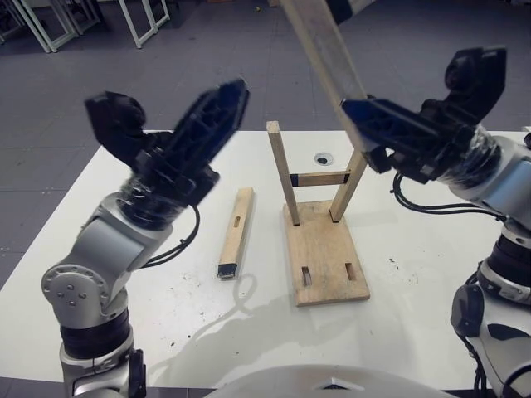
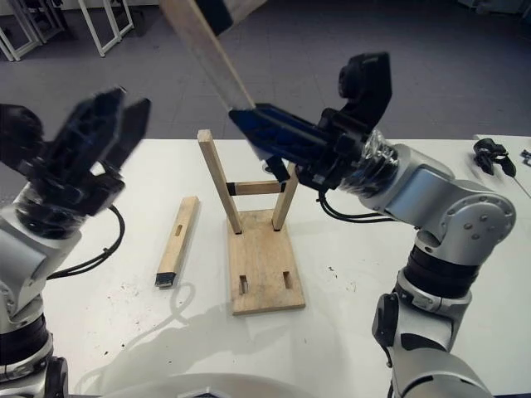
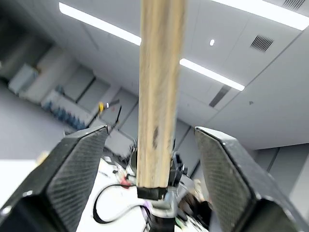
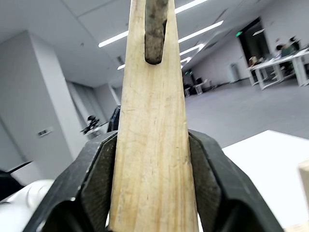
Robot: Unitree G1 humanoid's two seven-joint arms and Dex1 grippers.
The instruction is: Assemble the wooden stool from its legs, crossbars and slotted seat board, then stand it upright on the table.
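Note:
The slotted seat board [image 1: 325, 253] lies flat on the white table [image 1: 93, 195]. Two legs [image 1: 282, 170] joined by a crossbar [image 1: 320, 178] stand in its far slots, and its two near slots are bare. A loose leg [image 1: 235, 230] lies on the table to the board's left. My right gripper [image 1: 355, 109] is raised above the board's right side, shut on another wooden leg [image 1: 328, 50] that slants up and back; its pads [image 4: 99, 181] clamp both faces. My left gripper [image 2: 112, 124] hovers high on the left, open, apart from that leg, which appears between its fingers [image 3: 72, 169].
A round hole [image 1: 323, 157] sits in the table behind the standing legs. A small black object [image 2: 491, 154] lies at the table's far right. The table's near left area around the loose leg is bare. White metal frames [image 1: 141, 16] stand on the floor beyond.

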